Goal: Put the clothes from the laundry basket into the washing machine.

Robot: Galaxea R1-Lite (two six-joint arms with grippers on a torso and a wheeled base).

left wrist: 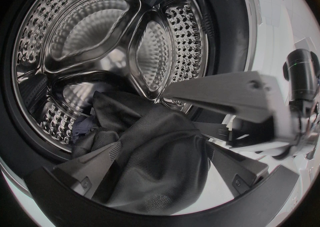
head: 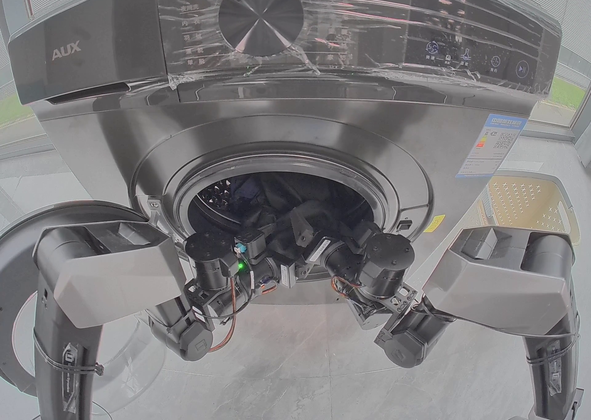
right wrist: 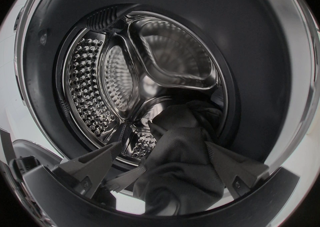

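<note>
On the left gripper (left wrist: 161, 151) I see the fingers apart, with the dark garment (left wrist: 156, 177) bunched between them; the right gripper (right wrist: 163, 149) is likewise apart around it. Past the fingertips the cloth trails into the washing machine drum (left wrist: 93, 34). Its near end is cut off behind the gripper bodies.

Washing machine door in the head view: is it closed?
No, the door stands swung open at the left, leaving the drum with dark clothes uncovered.

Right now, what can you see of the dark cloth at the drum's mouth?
The cloth is black, a fine mesh-like knit, crumpled in folds. It slumps from the drum out over the seal, between the fingers of the open left pincer, and touches one finger of the right pincer.
</note>
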